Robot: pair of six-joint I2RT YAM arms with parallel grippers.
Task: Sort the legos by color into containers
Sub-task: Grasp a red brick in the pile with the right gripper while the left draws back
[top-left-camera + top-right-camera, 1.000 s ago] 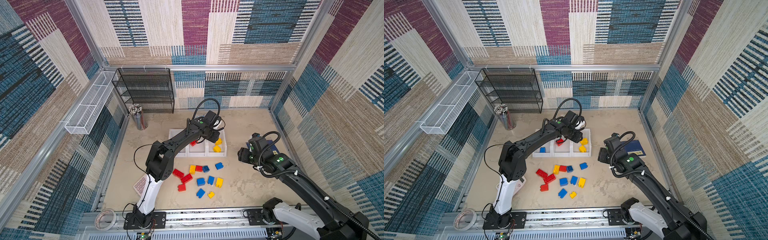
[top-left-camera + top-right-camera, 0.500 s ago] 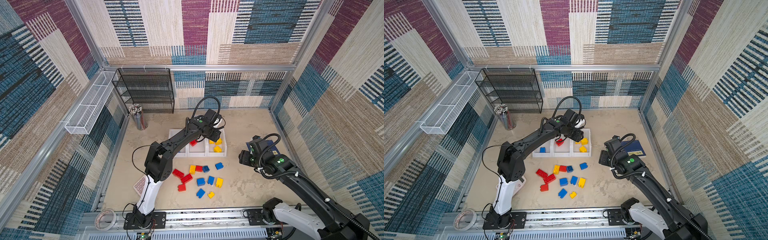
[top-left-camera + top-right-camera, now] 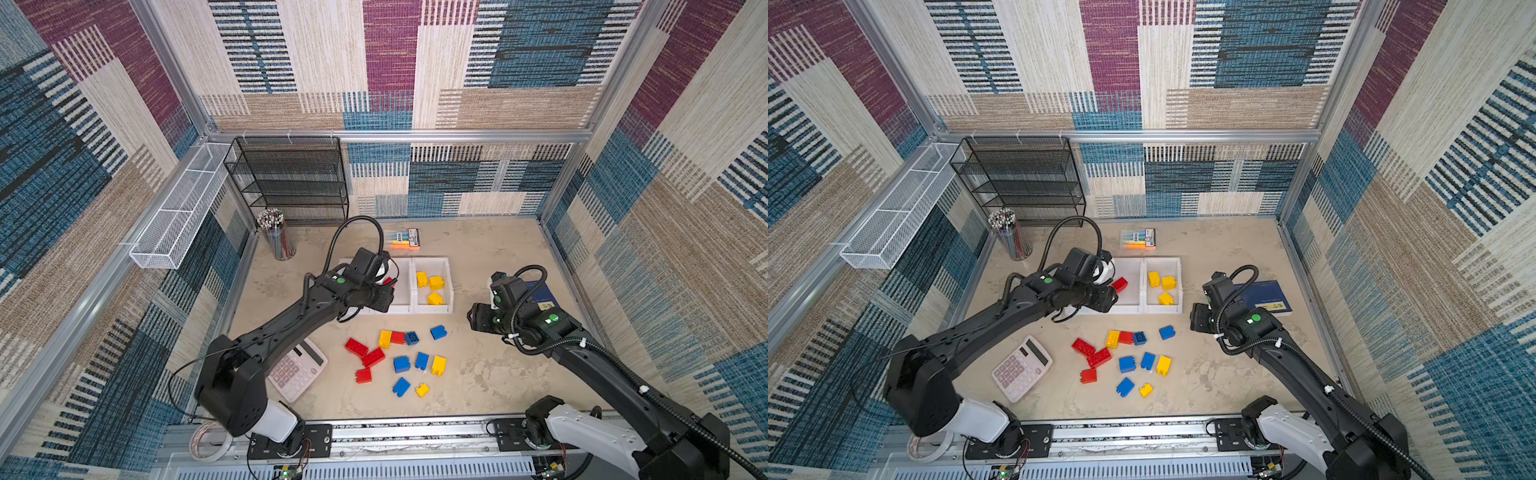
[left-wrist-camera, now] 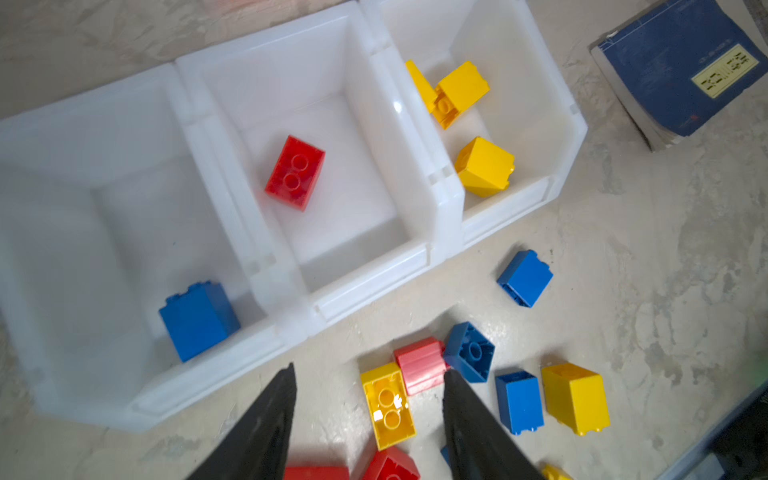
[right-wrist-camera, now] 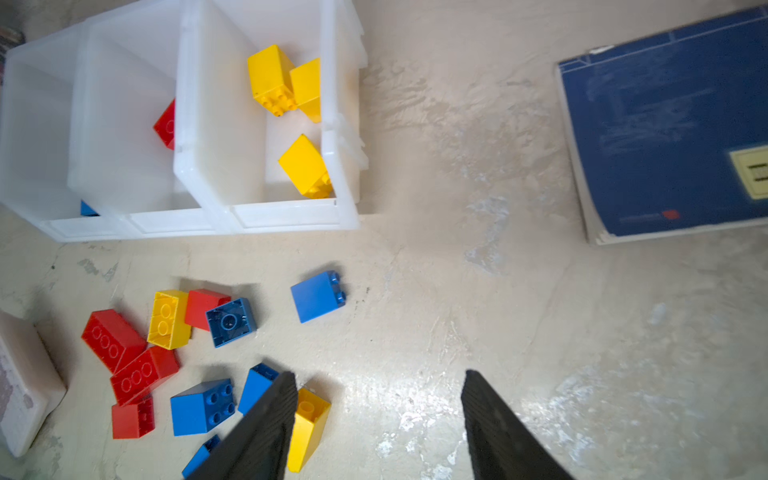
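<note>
Red lego (image 4: 295,172) is in the middle container (image 4: 370,282), beyond the spread, empty left end effector (image 4: 370,369).

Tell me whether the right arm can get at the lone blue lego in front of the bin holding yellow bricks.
Probably yes. The right gripper hangs open and empty near the blue lego, which lies apart from the other bricks, with only bare table in between.

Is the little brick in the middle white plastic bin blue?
No, the middle white plastic bin holds only a red studded brick.
</note>
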